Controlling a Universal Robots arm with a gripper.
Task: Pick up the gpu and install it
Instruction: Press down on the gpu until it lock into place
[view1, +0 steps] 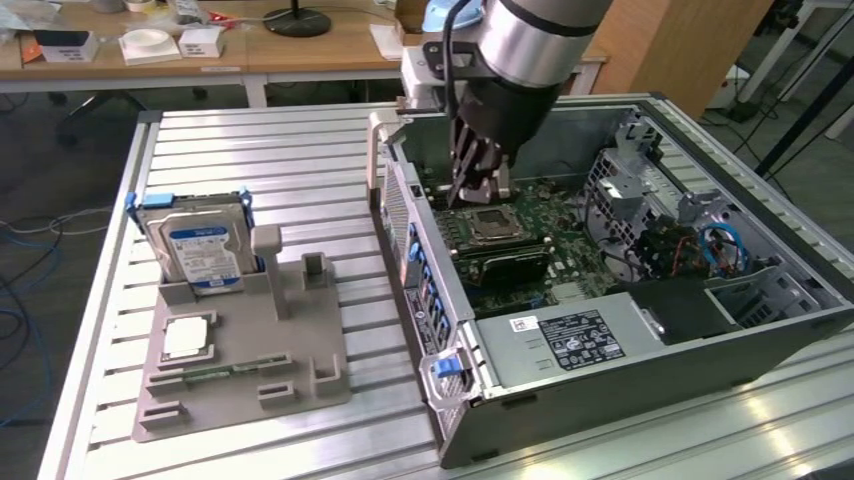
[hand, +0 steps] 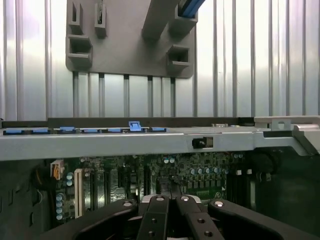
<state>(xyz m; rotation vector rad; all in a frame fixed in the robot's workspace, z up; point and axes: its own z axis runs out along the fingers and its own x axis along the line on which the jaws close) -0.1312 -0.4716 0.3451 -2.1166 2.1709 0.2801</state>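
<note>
My gripper (view1: 471, 198) reaches down into the open computer case (view1: 747, 330), its fingers shut together just above the CPU socket (view1: 489, 222) on the motherboard (view1: 567, 270). In the wrist view the gripper (hand: 170, 201) shows its black fingers (hand: 153, 218) pressed together with nothing visible between them, over the green motherboard (hand: 150, 172). A narrow black slab (view1: 503, 263), which looks like the gpu, sits on the motherboard just on the exterior camera's side of the socket, apart from the fingers.
On the exterior view's left a grey holder (view1: 307, 375) carries a silver hard drive (view1: 200, 250), a square silver chip (view1: 184, 340) and several vacant slots. The holder (hand: 130, 50) lies past the case wall (hand: 150, 142). Drive bays and cables (view1: 714, 245) crowd the case's far side.
</note>
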